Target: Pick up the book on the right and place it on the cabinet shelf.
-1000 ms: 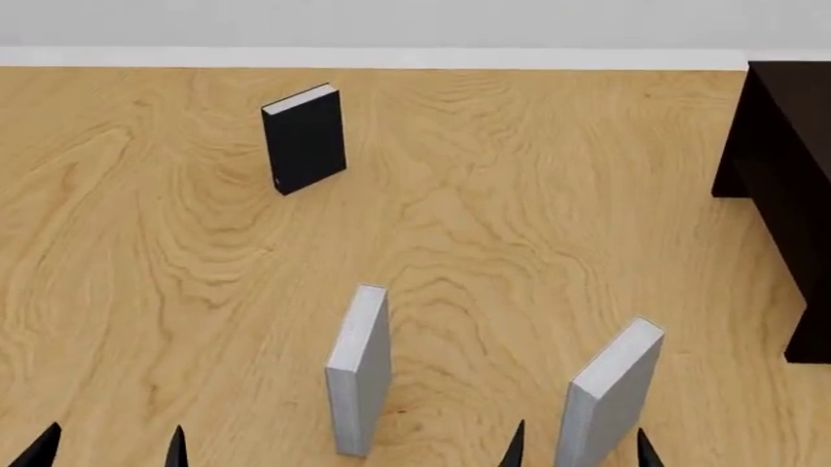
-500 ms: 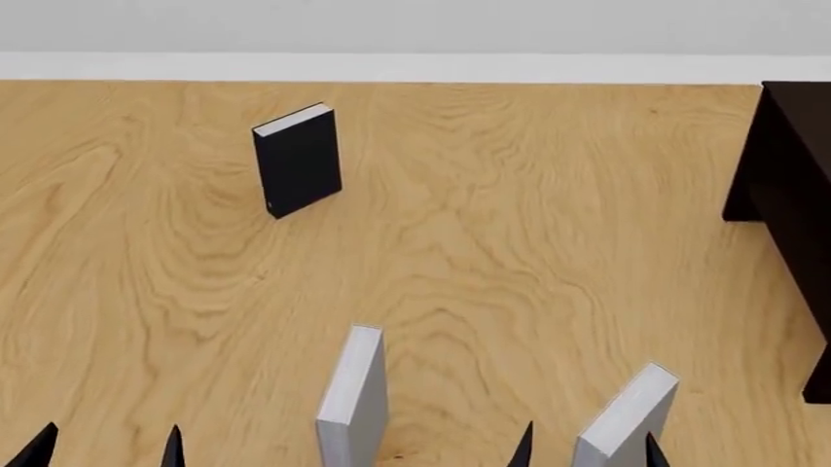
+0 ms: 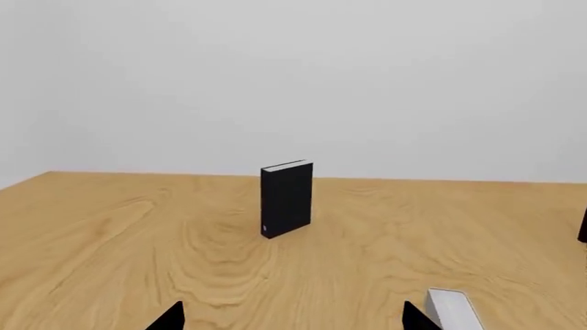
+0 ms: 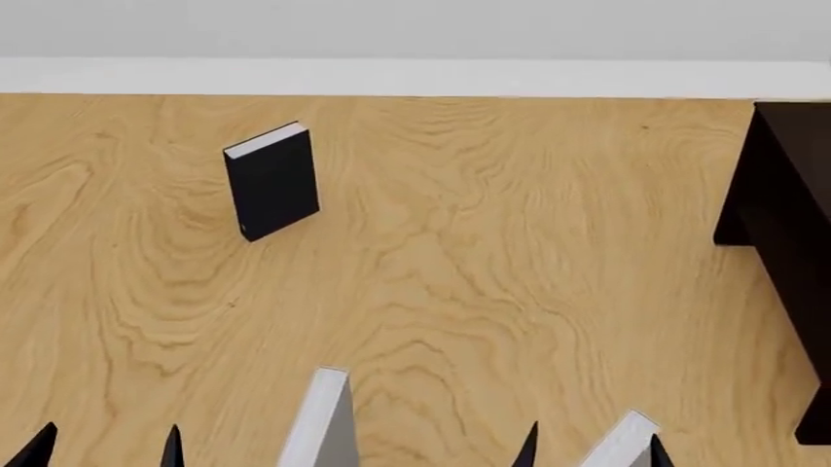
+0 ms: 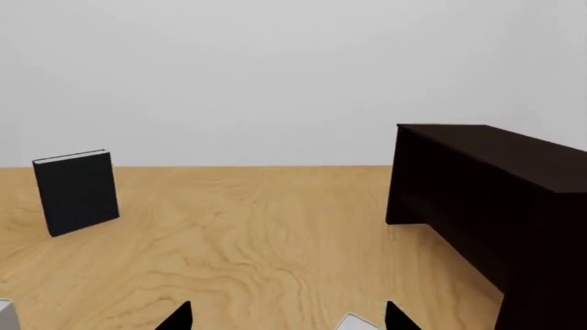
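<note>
**A:** Was there any writing to read on the books?

**B:** None that could be made out. The black book (image 4: 271, 181) carried a tiny pale mark low on its spine, too small to read. The book (image 4: 622, 443) was plain light grey with an unmarked cover, as was the other grey book (image 4: 315, 421) to its left.

**A:** And where did the book stand?

**B:** Upright on the wooden floor (image 4: 493, 253), at the bottom edge of the head view, right of the other grey book and cut off by the frame. Its top corner showed between the two dark fingertips of the right gripper (image 4: 591, 449); whether they touched it could not be told. The cabinet shelf (image 4: 785, 224) was well apart, at the right edge.

**A:** Materials?

**B:** The floor was pale wood with bold swirling grain. The cabinet was very dark brown, nearly black, made of flat boards and straight uprights. The black book was a matte hardcover with white page edges, standing upright and far back.

**A:** The grippers?

**B:** The right gripper's fingertips stood apart. The left gripper (image 4: 107, 448) had its tips spread too, over bare floor, holding nothing.
</note>
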Motion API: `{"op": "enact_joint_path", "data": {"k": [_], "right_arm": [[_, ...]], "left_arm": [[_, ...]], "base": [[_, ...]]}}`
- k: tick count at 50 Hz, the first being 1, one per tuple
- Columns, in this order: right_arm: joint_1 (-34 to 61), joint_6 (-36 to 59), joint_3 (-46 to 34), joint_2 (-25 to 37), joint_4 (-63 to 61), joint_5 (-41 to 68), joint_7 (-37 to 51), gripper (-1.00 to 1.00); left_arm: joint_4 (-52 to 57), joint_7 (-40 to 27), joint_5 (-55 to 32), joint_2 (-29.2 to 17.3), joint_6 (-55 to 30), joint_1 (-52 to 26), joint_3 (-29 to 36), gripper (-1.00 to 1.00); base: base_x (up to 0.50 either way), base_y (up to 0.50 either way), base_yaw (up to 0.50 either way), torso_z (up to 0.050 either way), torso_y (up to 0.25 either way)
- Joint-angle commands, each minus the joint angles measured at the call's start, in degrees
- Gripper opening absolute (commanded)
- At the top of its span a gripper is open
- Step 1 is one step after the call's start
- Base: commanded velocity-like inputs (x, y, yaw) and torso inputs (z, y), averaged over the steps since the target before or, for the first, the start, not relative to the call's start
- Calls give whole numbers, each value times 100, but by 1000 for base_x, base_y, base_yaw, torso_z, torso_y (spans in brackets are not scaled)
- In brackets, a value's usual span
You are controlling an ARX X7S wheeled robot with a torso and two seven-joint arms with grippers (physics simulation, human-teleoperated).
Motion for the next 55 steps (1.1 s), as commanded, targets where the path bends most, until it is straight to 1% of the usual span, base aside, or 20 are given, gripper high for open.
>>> {"op": "enact_joint_path", "data": {"k": [1,40,55], "right_arm": [[-15,51,-8,44,-79,49,63,100],[-58,16,-37,176,-61,209,227,100],[-41,38,-158,241,-67,182,296,100]], "left_arm": [[-8,-38,-33,-36,6,-13,30,100],[8,-210,-174,-188,49,-22,165,100],[-23,-255,-218,-240,99,-30,208,100]], "base": [[148,-156,0,0,0],[134,-131,0,0,0],[97,-119,0,0,0]]}}
